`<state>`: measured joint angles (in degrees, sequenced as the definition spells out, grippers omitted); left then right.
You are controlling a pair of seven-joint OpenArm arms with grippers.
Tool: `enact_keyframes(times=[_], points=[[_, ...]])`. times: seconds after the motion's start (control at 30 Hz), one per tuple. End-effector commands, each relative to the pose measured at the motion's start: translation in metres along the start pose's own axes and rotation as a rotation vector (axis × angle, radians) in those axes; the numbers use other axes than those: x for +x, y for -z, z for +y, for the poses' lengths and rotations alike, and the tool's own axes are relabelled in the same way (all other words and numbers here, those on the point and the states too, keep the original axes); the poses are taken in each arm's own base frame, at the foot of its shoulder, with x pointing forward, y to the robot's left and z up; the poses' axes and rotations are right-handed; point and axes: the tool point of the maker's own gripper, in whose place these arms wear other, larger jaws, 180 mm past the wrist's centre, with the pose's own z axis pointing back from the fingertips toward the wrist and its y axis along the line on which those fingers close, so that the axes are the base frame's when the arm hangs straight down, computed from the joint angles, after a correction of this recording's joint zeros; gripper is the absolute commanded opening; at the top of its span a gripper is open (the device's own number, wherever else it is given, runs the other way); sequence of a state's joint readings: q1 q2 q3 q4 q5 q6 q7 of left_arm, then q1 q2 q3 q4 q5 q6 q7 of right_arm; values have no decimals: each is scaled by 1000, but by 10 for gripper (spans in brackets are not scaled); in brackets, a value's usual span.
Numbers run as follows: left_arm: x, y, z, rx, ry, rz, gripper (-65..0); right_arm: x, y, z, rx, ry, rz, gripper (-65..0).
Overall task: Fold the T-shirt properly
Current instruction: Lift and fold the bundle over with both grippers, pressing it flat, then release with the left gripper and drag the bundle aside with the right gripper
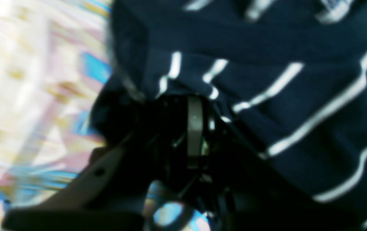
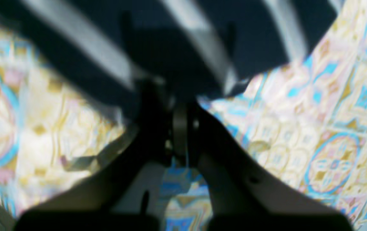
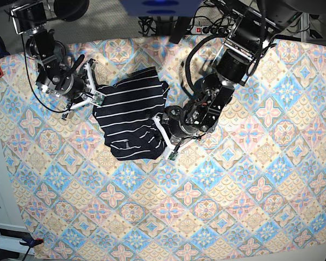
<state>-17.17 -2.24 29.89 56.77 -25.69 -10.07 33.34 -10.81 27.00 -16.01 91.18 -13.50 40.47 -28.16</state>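
My left hand (image 3: 162, 133) and right hand (image 3: 95, 91) each pinch, I think, an edge of the dark navy cloth T-shirt with thin white stripes (image 3: 131, 113), far left on the flowery counter (image 3: 250, 179). I should lift both together, evenly.

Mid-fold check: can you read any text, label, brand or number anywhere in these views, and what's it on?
No text can be read in any view.
T-shirt: a small pale label shows near its lower edge in the base view, too small to read.
Both wrist views: blurred, showing only stripes and the tablecloth pattern, no lettering.
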Motion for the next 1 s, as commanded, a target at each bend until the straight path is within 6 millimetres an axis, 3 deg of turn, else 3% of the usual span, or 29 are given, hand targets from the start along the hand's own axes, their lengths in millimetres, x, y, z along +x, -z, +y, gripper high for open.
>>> enact_keyframes(times=[0.0, 0.17, 0.3, 0.47, 0.73, 0.97], points=[[25, -1, -4, -16, 13, -63, -587, 4, -10, -19, -54, -2, -24, -650], [45, -14, -14, -37, 29, -142, -588, -4, -48, -54, -204, 59, -46, -650], [62, -46, -9, -15, 2, -253, -588, 23, -70, -58, -256, 6, -108, -650], [54, -89, 18, 61, -86, -344, -588, 66, -67, -27, -195, -54, -208, -650], [2, -157, 63, 219, -193, -384, -588, 138, -52, 36, -31, -166, -368, -650], [-32, -180, 79, 294, -252, -356, -588, 200, -42, 68, 50, -206, -496, -650]])
